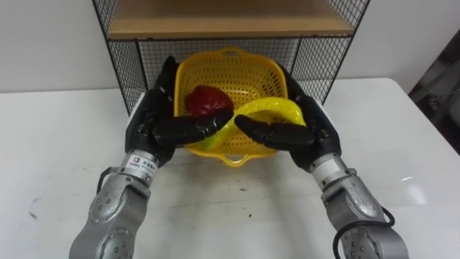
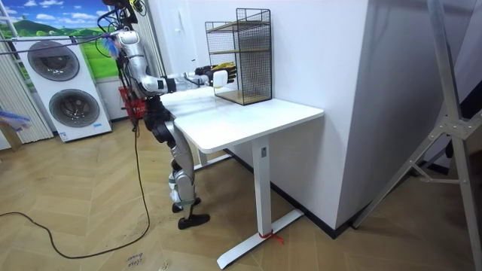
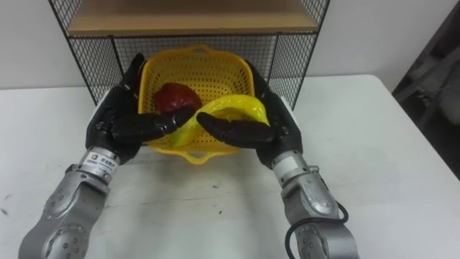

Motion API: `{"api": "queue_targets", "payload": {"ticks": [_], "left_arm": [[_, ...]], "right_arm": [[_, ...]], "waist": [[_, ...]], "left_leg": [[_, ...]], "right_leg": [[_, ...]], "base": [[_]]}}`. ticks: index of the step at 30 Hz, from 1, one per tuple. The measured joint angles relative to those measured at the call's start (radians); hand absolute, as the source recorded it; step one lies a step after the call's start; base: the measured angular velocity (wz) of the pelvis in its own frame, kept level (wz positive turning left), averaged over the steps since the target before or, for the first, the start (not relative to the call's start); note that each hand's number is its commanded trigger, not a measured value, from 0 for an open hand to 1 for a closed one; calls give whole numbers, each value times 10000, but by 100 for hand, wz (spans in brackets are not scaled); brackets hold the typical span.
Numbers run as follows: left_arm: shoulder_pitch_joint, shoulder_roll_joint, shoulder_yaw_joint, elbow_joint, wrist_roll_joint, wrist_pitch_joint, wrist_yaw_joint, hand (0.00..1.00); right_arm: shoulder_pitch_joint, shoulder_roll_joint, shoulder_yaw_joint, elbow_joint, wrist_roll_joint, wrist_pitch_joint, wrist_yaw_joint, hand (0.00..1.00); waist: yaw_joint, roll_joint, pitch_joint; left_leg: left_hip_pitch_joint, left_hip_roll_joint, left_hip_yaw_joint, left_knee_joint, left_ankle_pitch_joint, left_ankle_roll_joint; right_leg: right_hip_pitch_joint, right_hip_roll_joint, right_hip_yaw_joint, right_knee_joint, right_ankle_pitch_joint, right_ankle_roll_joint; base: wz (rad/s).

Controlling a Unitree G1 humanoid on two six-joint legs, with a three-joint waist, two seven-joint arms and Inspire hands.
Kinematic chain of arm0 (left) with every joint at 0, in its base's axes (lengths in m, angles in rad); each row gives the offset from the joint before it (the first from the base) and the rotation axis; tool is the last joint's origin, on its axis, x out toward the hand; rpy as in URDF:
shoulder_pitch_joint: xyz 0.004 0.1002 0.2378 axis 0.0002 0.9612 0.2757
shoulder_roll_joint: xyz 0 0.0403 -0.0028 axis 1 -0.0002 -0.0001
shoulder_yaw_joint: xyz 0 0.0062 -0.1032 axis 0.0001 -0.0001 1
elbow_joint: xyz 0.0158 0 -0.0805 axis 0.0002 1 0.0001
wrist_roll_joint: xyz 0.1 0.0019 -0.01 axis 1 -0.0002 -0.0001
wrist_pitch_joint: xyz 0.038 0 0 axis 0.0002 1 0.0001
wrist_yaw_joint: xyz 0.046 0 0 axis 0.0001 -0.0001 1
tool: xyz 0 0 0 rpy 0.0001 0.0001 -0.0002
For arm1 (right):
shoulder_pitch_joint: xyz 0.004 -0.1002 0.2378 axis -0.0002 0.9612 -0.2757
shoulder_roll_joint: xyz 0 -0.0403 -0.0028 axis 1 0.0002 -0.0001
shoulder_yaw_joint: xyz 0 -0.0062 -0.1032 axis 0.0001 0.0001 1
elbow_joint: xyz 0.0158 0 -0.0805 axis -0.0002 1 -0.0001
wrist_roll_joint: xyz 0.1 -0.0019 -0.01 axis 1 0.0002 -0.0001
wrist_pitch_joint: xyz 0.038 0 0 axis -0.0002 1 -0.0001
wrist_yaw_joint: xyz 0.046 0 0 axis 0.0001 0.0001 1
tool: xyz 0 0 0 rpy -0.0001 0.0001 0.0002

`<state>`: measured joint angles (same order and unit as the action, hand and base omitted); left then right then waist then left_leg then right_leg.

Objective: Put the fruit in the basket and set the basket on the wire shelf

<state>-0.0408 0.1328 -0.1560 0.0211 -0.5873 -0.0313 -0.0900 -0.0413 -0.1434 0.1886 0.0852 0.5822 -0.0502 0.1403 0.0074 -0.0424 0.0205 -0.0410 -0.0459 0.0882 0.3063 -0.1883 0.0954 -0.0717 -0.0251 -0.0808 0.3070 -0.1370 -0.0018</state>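
**Risks, judged.**
- Slip: the load was held only by side pressure and hooked thumbs. Easing either hand could have tipped the basket forward off the thumbs.
- Spill: the curved yellow banana (image 1: 277,108), green at its near tip, lay across the near half of the basket directly under both thumbs. A tilt toward the palms could have rolled it out.
- Collision: the far rim handle sat just beyond the fingertips, close to the front of the black wire-mesh shelf with wooden boards (image 1: 122,57). A high or skewed push could have caught the rim on the mesh or the upper board.

**Item.** Perforated yellow plastic basket (image 1: 237,72), squarish with rounded corners and a loop handle at the far and near rims.

**Contents.** A dark red rounded fruit (image 1: 208,99) sat nearer the left thumb, touching the banana.

**Location.** The basket was clamped between the two hands over the white table (image 1: 57,165), before the shelf's lower bay. Whether its base touched the table could not be told.

**Hold.**
- Left hand (image 1: 152,119): fingers laid along the basket's left wall, thumb curled over the near rim.
- Right hand (image 1: 310,129): the same grip on the right wall.
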Motion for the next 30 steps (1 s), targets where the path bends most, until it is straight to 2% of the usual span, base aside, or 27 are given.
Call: {"api": "queue_targets", "payload": {"ticks": [6, 10, 12, 14, 17, 19, 22, 26, 30], "left_arm": [[-228, -91, -42, 187, 104, 121, 2, 0], [-831, -109, -53, 1222, 106, 133, 13, 0], [-1125, -115, -53, 1697, 106, 137, 75, 0], [-1348, -145, -49, 2062, 62, 180, 146, 0], [-1548, -195, -15, 2427, -101, 414, 253, 0], [-1897, -304, -27, 2841, -95, 716, 481, 0], [-2339, -486, 18, 3146, -135, 1014, 913, 0], [-2545, -596, 150, 3171, -484, 1245, 1293, 0], [-2977, -643, 165, 3787, -537, 1696, 1640, 0]], "right_arm": [[-305, -13, -142, 21, -77, 191, -159, 0], [-607, -22, -137, 286, -61, 302, -295, 0], [-719, -3, -134, 489, -63, 311, -312, 0], [-968, 6, -134, 862, -41, 392, -328, 0], [-1468, -6, -136, 1406, 38, 693, -518, 0], [-1829, -1, -137, 1809, 107, 924, -681, 0], [-2265, 3, -146, 2114, 277, 1245, -1026, 0], [-2634, 51, -144, 2222, 626, 1404, -1405, 0], [-3187, 189, -146, 3084, 961, 1596, -1632, 0]], "waist": [[-42, 37, 23], [-10, 55, 40], [-2, 53, 40], [-1, 64, 42], [-1, 65, 41], [4, 75, 48], [45, 102, 49], [33, 130, 35], [-9, 188, 31]], "left_leg": [[10, 33, -8, -81, 69, -4], [8, 87, -5, -71, 72, -14], [8, 100, 0, -56, 71, -15], [16, 101, 4, -60, 74, -15], [28, 125, 12, -56, 76, -20], [20, 165, 1, -41, 78, -29], [8, 161, -32, -80, 94, -47], [28, 162, -49, -165, 191, -67], [220, 165, -61, -181, 194, -80]], "right_leg": [[34, -1, -33, -153, 58, -23], [177, 53, -97, -339, 140, -22], [206, 71, -109, -358, 201, -111], [220, 75, -63, -359, 205, -108], [259, 86, -76, -398, 215, -120], [324, 87, -250, -526, 282, -161], [322, 83, -286, -556, 290, -174], [349, 92, -305, -655, 359, -210], [535, 97, -292, -649, 356, -221]], "base": [[0], [0], [0], [0], [1], [5], [4], [0], [0]]}}
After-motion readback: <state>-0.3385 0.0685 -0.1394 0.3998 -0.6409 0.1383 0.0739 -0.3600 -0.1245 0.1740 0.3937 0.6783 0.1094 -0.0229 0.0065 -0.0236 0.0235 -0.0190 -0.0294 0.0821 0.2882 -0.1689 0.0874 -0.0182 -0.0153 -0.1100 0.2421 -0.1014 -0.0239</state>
